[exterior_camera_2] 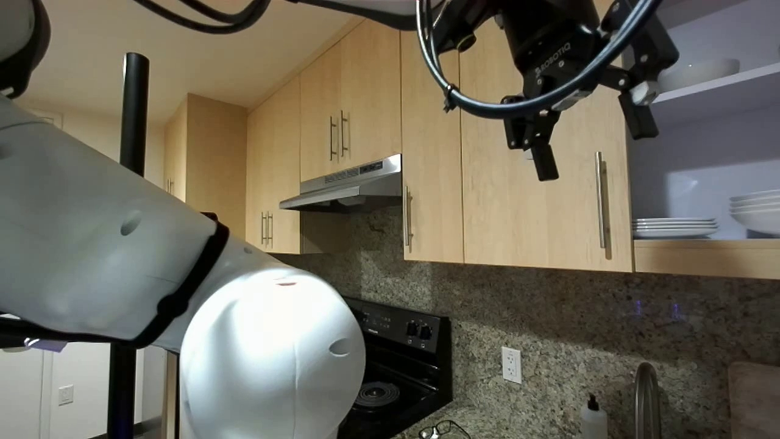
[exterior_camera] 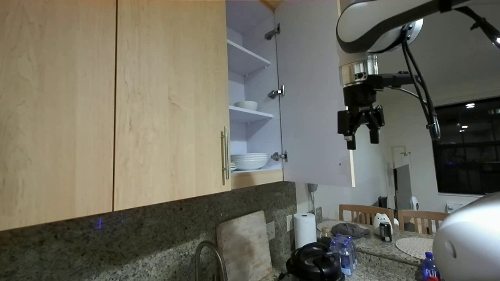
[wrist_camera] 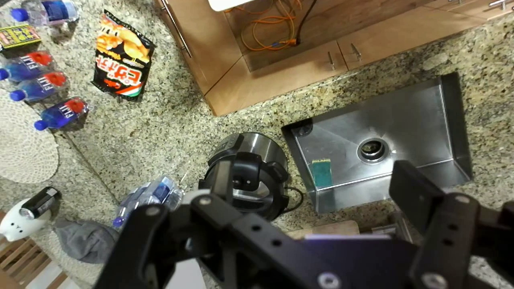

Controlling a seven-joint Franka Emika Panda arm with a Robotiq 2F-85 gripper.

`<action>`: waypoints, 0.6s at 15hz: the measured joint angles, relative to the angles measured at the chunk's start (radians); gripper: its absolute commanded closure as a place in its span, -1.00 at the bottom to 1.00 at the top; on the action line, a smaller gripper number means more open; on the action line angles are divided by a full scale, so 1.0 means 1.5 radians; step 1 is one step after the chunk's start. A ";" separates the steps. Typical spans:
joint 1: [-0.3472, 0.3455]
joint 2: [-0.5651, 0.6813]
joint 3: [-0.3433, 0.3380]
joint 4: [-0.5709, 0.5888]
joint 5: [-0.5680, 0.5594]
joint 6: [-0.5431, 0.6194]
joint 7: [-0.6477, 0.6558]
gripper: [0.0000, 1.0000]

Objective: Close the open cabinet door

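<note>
The cabinet door (exterior_camera: 312, 97) stands wide open in an exterior view, its white inner face showing and its hinges on the cabinet's right side. Its outer face and handle are hidden there. My gripper (exterior_camera: 363, 140) points down, in front of or beside the door's free edge; the exact gap cannot be told. In an exterior view the gripper (exterior_camera_2: 592, 141) appears before the closed wood door and the open shelves, and the open door is out of view. In the wrist view the gripper's fingers (wrist_camera: 317, 184) are spread wide with nothing between them.
The closed door with a bar handle (exterior_camera: 225, 154) adjoins the open cabinet, whose shelves hold a bowl (exterior_camera: 247, 105) and plates (exterior_camera: 250, 161). Below are a black cooker (exterior_camera: 314, 261), paper towel roll (exterior_camera: 304, 230), water bottles (exterior_camera: 346, 257), faucet (exterior_camera: 211, 249) and sink (wrist_camera: 417, 120).
</note>
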 measured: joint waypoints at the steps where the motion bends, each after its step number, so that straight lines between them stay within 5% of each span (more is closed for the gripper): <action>1: -0.005 -0.001 -0.002 0.002 -0.004 0.012 0.012 -1.00; 9: -0.076 0.009 -0.067 0.069 -0.005 0.098 0.051 -1.00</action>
